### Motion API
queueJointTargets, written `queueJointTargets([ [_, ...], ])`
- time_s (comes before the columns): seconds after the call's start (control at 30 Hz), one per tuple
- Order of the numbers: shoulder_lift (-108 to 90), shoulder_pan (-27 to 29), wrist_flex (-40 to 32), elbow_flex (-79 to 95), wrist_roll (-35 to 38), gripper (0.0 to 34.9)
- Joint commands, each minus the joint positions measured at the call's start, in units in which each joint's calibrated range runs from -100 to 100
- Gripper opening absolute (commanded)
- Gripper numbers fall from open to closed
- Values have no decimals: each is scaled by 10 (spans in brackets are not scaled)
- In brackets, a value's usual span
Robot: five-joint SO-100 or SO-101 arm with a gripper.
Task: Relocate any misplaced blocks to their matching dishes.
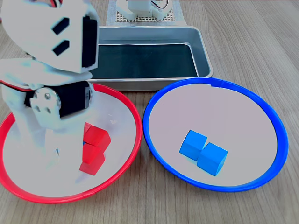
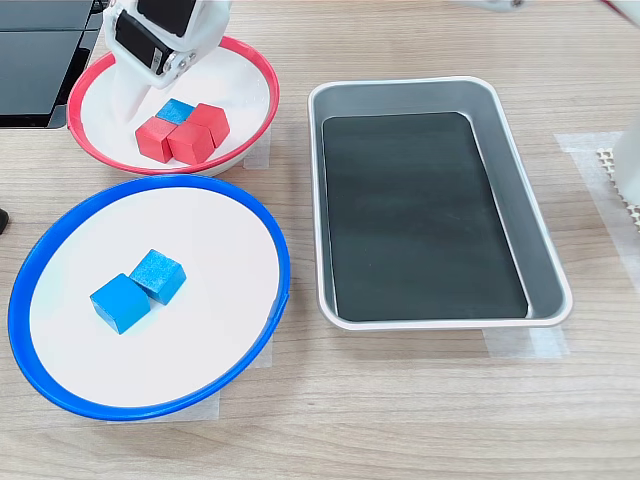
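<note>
In the first exterior view, the two dishes are sitting nearest on the wooden table, almost touching at their rims. The blue-rimmed dish is lying to the first exterior view's right and is holding two blue cubes, pressed against each other corner to side. Nothing is blocking them from above.

The red-rimmed dish is lying to the first exterior view's left, and the white arm is standing over it, covering much of its pale inside. The gripper is reaching down into this dish just beside the block cluster; whether its jaws are spread or closed I cannot tell, since the arm's body is hiding them in both exterior views.

In the red-rimmed dish, four blocks are huddling together. Three red cubes are sitting side by side and touching. One lone blue cube, the misplaced one, is sitting behind them in the second exterior view, wedged between the reds and the gripper's white finger. In the first exterior view only a sliver of that blue is peeking out at the reds' left edge.

Farther back in the first exterior view, the rectangular metal tray with a dark bottom is lying just beyond both dishes. Beyond it, a white arm base is resting on a pale mesh mat.

In the second exterior view, a black object is sitting at the top left edge.
</note>
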Motion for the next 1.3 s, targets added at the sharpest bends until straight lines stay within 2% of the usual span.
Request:
queueJointTargets([
  [0.0, -7, -9, -3, -12, 3, 149],
  [0.7, -54, -1, 54, 46, 18, 144],
  [1.27, -89, -7, 56, 97, 21, 139],
])
